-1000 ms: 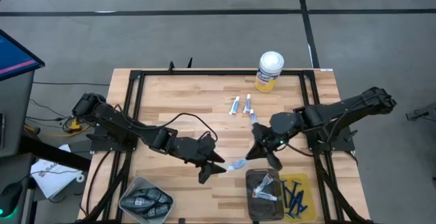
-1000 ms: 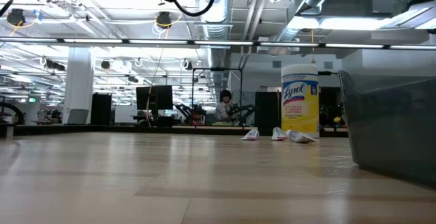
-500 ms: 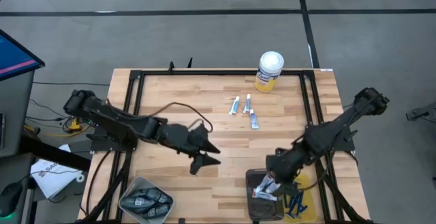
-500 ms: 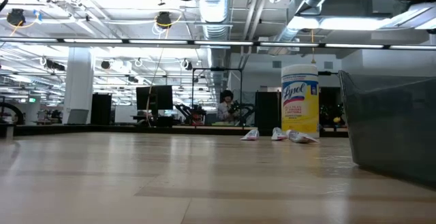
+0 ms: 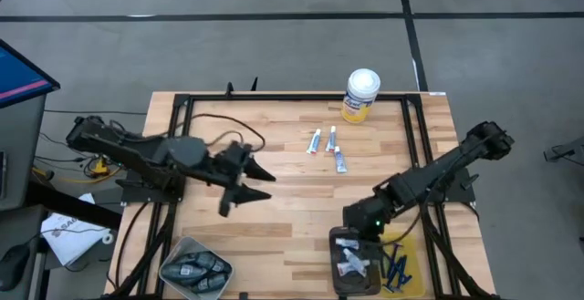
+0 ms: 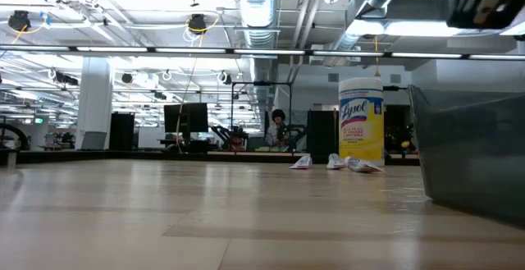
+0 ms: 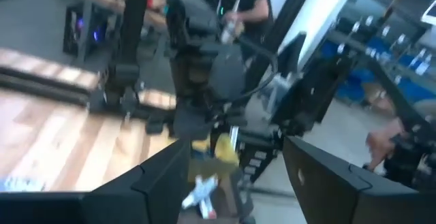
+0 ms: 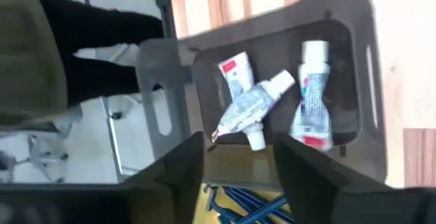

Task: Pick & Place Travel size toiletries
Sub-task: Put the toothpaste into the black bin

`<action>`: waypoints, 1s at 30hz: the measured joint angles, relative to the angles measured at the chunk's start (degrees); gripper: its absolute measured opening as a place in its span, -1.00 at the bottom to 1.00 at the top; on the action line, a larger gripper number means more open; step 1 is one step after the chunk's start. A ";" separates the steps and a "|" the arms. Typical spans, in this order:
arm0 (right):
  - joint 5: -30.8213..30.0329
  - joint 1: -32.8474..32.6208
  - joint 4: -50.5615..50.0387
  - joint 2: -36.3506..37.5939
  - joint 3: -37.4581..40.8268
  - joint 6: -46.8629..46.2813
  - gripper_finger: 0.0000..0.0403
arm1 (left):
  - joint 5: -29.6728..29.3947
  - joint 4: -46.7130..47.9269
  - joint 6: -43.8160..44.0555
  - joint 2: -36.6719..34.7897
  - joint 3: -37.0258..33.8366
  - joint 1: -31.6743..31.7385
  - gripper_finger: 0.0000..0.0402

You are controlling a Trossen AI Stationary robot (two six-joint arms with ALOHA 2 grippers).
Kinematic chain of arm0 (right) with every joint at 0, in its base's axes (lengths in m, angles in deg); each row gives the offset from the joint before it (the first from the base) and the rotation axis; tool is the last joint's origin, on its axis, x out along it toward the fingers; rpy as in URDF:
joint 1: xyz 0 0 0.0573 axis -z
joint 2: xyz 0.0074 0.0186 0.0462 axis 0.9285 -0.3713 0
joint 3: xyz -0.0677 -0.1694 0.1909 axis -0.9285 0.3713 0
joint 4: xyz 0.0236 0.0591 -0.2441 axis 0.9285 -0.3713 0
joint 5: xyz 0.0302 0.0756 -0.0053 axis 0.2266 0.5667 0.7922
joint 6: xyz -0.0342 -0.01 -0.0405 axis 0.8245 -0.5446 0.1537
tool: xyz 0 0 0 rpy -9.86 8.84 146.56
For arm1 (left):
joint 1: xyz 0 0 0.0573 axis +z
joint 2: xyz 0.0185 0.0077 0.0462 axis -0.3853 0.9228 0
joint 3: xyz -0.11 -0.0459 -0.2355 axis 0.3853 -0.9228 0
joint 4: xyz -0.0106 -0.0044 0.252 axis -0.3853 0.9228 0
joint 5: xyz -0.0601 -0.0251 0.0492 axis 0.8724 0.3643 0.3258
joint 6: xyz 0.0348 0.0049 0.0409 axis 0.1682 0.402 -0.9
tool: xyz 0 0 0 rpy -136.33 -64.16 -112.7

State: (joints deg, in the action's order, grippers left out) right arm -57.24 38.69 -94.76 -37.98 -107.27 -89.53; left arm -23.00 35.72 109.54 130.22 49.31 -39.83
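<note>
Three white tubes (image 5: 328,145) lie flat on the wooden table, far of centre; they show in the low view as tubes (image 6: 336,162). Three more tubes (image 8: 255,105) lie in a dark tray (image 5: 339,282) at the near edge. Just above that tray's far rim my right gripper (image 5: 358,232) (image 8: 238,176) slants downward, open, nothing between its fingers. Blue razors (image 5: 395,265) lie in a yellow tray beside it. My left gripper (image 5: 248,193) (image 7: 238,183) hangs open and empty, high over the table's left middle.
A yellow canister (image 5: 361,94) with a white lid stands at the far edge, behind the loose tubes. A grey tray (image 5: 194,269) of dark oblong pieces sits at the near left. A black frame (image 5: 182,108) borders the table. Bare wood lies between the arms.
My right gripper has carried a white tube from the table's middle toward the near edge and down over the dark tray; the tube now lies in the tray, free of the fingers. My left gripper has risen and drawn back toward the table's left and far side.
</note>
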 joint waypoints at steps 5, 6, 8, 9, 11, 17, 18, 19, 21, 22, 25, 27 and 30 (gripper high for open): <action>-0.82 7.01 -3.50 5.29 -0.02 0.65 0.03 | -3.97 0.86 -1.79 -4.56 -0.28 0.00 0.16; -2.37 8.68 -4.55 6.69 -0.02 1.38 0.04 | -4.50 1.32 -2.38 -5.38 -0.28 0.00 0.15; -6.44 12.27 -6.18 9.43 -0.05 2.97 0.02 | -5.53 3.36 -3.30 -6.95 -0.28 0.00 0.14; -9.22 13.93 -7.47 10.64 -0.09 3.78 0.00 | -5.97 4.22 -3.56 -7.62 -0.28 0.00 0.13; -16.40 17.36 -10.57 12.18 -0.09 4.82 -0.06 | -6.54 6.31 -4.22 -8.94 -0.28 0.00 0.11; -22.99 27.94 -13.67 8.94 -0.09 3.94 -0.12 | -7.67 12.01 -4.39 -11.22 -0.31 0.00 0.07; -22.65 29.30 -13.70 7.49 -0.09 4.17 -0.10 | -7.77 12.66 -4.54 -11.53 -0.31 0.00 0.07; -22.42 30.75 -13.86 5.98 -0.07 4.34 -0.05 | -7.80 13.50 -4.56 -11.68 -0.31 0.00 0.07; -22.26 33.77 -14.10 2.79 -0.07 4.38 0.06 | -8.06 13.85 -4.58 -11.69 -0.31 0.00 0.07; -22.31 35.26 -14.12 1.26 -0.06 4.43 0.13 | -8.24 14.19 -4.59 -11.69 -0.31 0.00 0.08; -22.21 39.26 -13.76 -2.97 -0.02 5.17 0.31 | -8.39 14.28 -4.58 -11.69 -0.31 0.00 0.09; -21.80 41.43 -12.22 -5.43 -0.02 5.22 0.40 | -8.39 14.87 -4.57 -11.69 -0.31 0.00 0.09; -22.05 44.79 -8.76 -8.83 -0.03 4.35 0.44 | -8.43 15.80 -4.57 -11.67 -0.31 0.00 0.09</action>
State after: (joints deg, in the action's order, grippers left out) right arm -79.29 83.48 -103.52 -46.82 -107.30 -85.18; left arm -31.43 51.52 104.97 118.55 49.01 -39.83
